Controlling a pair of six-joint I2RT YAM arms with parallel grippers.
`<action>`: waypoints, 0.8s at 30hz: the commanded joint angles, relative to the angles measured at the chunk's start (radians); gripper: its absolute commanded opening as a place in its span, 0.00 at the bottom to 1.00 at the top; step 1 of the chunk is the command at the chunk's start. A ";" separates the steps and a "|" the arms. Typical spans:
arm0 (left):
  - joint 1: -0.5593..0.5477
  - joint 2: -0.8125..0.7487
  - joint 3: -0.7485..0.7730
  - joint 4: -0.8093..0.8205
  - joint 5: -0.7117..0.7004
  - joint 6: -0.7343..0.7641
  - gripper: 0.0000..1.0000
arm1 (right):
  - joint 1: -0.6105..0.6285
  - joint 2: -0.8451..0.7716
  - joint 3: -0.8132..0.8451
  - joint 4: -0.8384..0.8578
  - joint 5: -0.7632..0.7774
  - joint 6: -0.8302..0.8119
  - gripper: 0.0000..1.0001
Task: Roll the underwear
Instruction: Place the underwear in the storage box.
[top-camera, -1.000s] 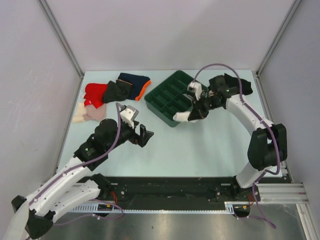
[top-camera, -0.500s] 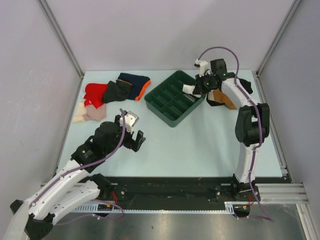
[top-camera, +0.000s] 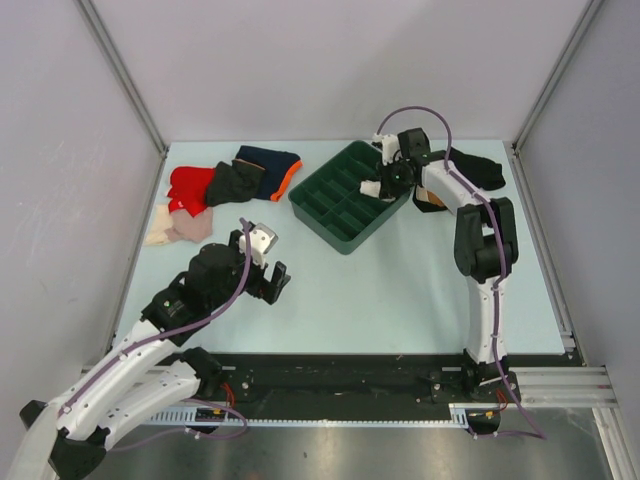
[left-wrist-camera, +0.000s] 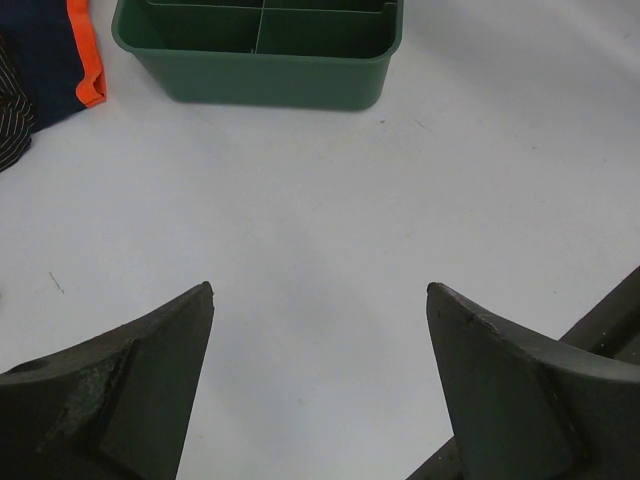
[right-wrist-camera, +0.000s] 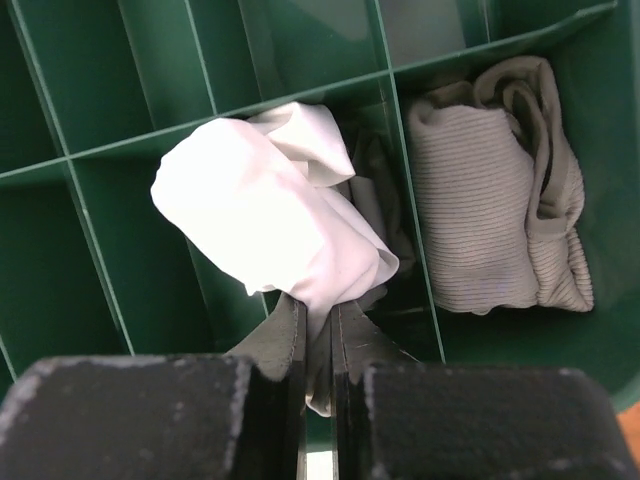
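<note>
Table, pale blue, grey-walled.

Pale blue flat tabletop, enclosed by plain grey-white wall panels with grey metal corner posts; black rail along near edge; even, diffuse lighting.

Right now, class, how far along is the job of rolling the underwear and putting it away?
Done: the white underwear is bunched into a roll, and a grey ribbed garment already fills the next compartment. In hand: the right gripper pinches the roll above the green tray. Left: lowering and releasing it. The left gripper is open and idle.
</note>
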 joint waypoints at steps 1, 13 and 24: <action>0.009 -0.011 -0.005 0.003 -0.011 0.015 0.91 | -0.006 0.002 0.038 0.012 0.018 0.019 0.00; 0.009 -0.008 -0.003 0.003 -0.012 0.012 0.91 | -0.058 -0.176 0.030 0.041 -0.107 0.080 0.00; 0.009 -0.006 -0.002 0.002 -0.009 0.012 0.91 | 0.032 -0.190 -0.130 0.113 -0.032 0.080 0.00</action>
